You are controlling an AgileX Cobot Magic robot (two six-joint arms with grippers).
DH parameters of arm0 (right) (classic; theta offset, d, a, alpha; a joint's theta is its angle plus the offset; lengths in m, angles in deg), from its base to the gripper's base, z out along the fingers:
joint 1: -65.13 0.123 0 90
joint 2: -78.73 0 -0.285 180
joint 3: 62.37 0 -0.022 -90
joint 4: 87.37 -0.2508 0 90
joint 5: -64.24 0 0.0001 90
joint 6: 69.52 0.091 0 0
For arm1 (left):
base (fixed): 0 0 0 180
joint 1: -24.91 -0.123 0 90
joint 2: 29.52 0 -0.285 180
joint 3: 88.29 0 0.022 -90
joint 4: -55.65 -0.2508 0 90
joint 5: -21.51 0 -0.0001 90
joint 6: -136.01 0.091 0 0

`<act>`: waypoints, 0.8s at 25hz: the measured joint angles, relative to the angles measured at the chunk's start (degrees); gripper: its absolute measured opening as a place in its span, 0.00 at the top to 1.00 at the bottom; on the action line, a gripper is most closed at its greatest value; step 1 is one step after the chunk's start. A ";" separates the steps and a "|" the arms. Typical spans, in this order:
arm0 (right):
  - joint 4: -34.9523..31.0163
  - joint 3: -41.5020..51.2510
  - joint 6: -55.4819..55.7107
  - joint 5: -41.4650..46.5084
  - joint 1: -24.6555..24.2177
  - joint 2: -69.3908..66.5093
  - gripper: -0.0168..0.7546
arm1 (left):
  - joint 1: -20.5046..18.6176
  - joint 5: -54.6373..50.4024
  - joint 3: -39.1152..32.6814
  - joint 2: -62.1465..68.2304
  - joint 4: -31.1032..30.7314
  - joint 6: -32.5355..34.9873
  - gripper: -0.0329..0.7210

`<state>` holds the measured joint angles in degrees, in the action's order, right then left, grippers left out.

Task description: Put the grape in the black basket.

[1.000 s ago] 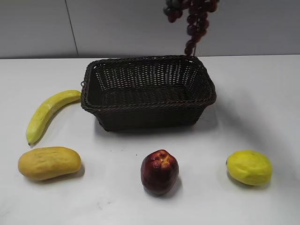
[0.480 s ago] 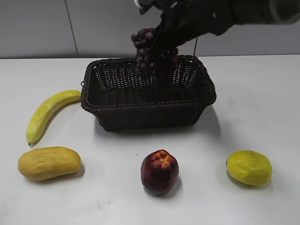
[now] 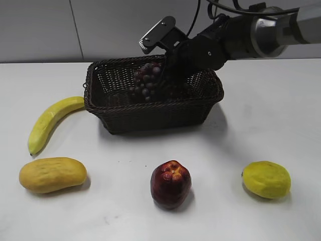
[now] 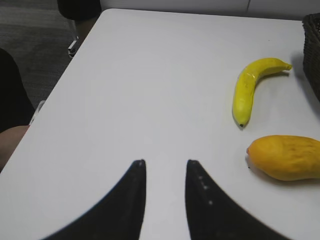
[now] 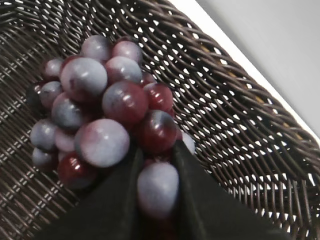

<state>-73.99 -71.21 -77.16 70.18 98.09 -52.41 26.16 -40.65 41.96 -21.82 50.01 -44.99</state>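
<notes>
The grape (image 3: pixel 149 81) is a dark purple-red bunch held inside the black basket (image 3: pixel 150 118), low over its floor. My right gripper (image 3: pixel 173 75) reaches down into the basket from the right and is shut on the bunch. In the right wrist view the fingers (image 5: pixel 197 200) pinch one grape of the bunch (image 5: pixel 100 110) above the woven basket wall (image 5: pixel 240 130). My left gripper (image 4: pixel 164 165) is open and empty over bare white table, left of the banana; it does not show in the exterior view.
A yellow banana (image 3: pixel 50 122) lies left of the basket, a yellow-orange mango (image 3: pixel 52 174) at front left, a dark red apple (image 3: pixel 170 184) at front centre, a lemon (image 3: pixel 266 179) at front right. The banana (image 4: pixel 252 87) and mango (image 4: pixel 285 157) also show in the left wrist view.
My right gripper has come down with the grape from above the basket's far rim into the basket. The basket has shifted slightly left and turned.
</notes>
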 joint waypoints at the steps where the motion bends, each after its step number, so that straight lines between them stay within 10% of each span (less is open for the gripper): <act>1: 0.00 0.00 0.00 0.15 0.00 0.06 0.81 | 0.00 0.00 0.00 0.00 0.00 0.00 0.67; 7: 2.25 0.00 0.00 3.09 0.00 4.54 0.23 | 0.00 0.00 0.00 0.00 0.00 0.00 0.67; 20: -4.52 -12.08 13.43 27.61 -15.79 11.99 0.17 | 0.00 0.00 0.00 0.00 0.00 0.00 0.67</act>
<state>-78.52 -83.29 -63.73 97.79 82.30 -40.42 26.16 -40.65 41.96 -21.82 50.01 -44.99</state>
